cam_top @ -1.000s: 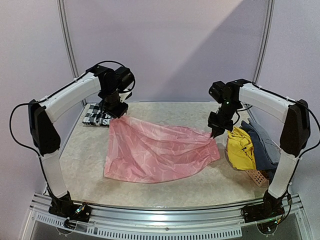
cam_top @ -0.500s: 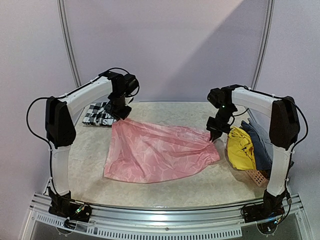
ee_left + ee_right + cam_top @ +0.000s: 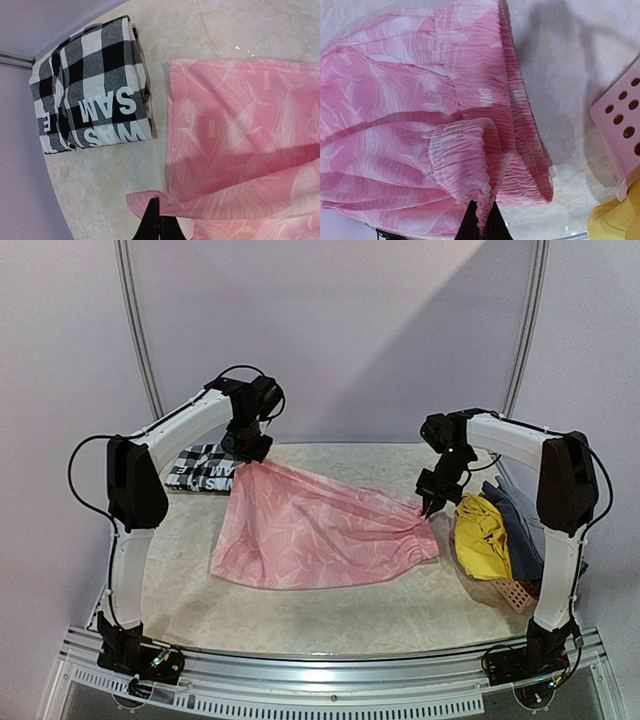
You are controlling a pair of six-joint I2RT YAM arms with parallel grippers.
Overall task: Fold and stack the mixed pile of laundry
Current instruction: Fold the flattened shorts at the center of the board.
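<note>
Grippers on both arms are pressed together on one thin pink garment (image 3: 320, 530) with a pale printed pattern, which lies spread across the middle of the pale marbled desk (image 3: 330, 615). At its far left corner the left gripper (image 3: 248, 458) pinches the cloth, lifted off the surface. The right gripper (image 3: 428, 508) pinches the gathered elastic band at its right edge. A folded black-and-white checked shirt (image 3: 198, 468) with white lettering rests at the far left, just beside the pink cloth. At the right, a bright yellow garment (image 3: 482, 535) and a blue-grey one (image 3: 520, 520) are heaped over a small salmon perforated plastic basket (image 3: 512, 592).
</note>
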